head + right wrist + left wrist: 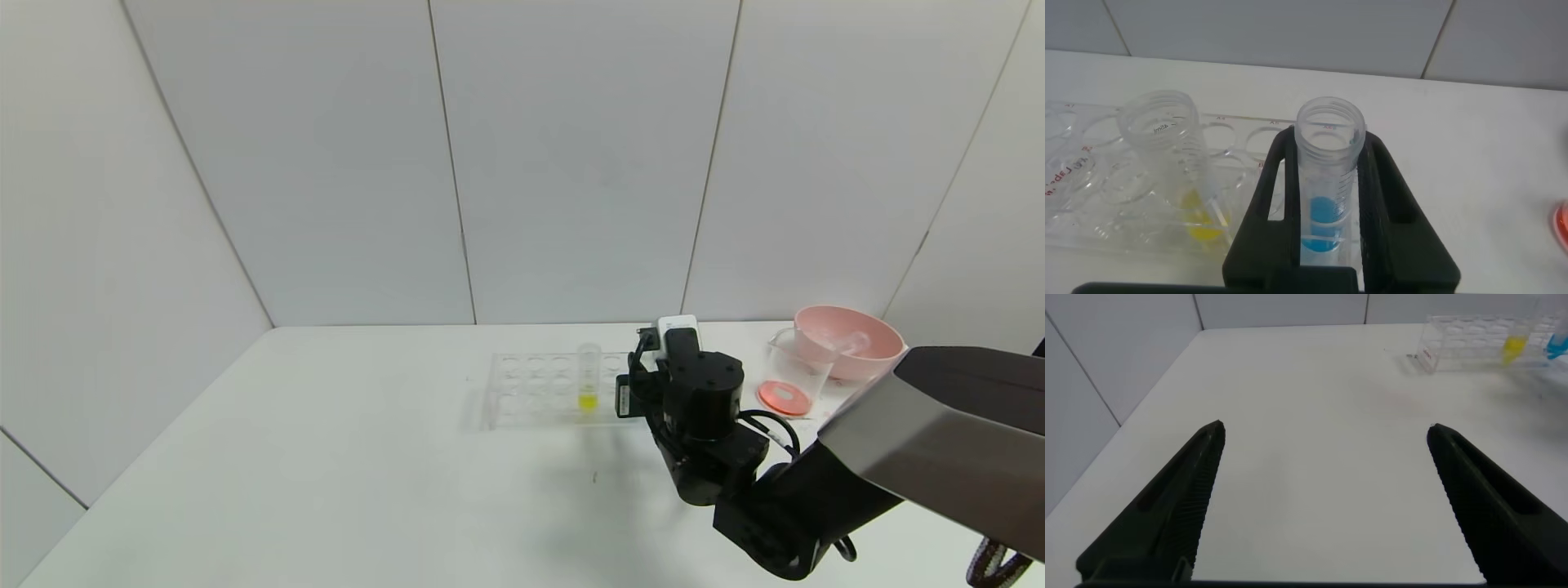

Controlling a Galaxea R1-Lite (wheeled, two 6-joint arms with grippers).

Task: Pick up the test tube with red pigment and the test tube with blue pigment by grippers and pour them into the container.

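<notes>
The test tube with blue pigment [1327,188] stands upright in the clear tube rack [1094,188], at the rack's right end. My right gripper [1327,140] is shut on it, one black finger pressed against each side below the rim. In the head view my right wrist [702,392] hides that tube. The container [796,371], a clear beaker, stands right of the rack with red-orange liquid at its bottom. The test tube with red pigment is not in view. My left gripper [1325,429] is open and empty over bare table, far left of the rack [1462,339].
A tube with yellow liquid [589,377] stands in the rack beside the blue one, close to my right fingers [1270,188]. A pink round bowl [853,339] sits behind the beaker at the back right. White walls enclose the table.
</notes>
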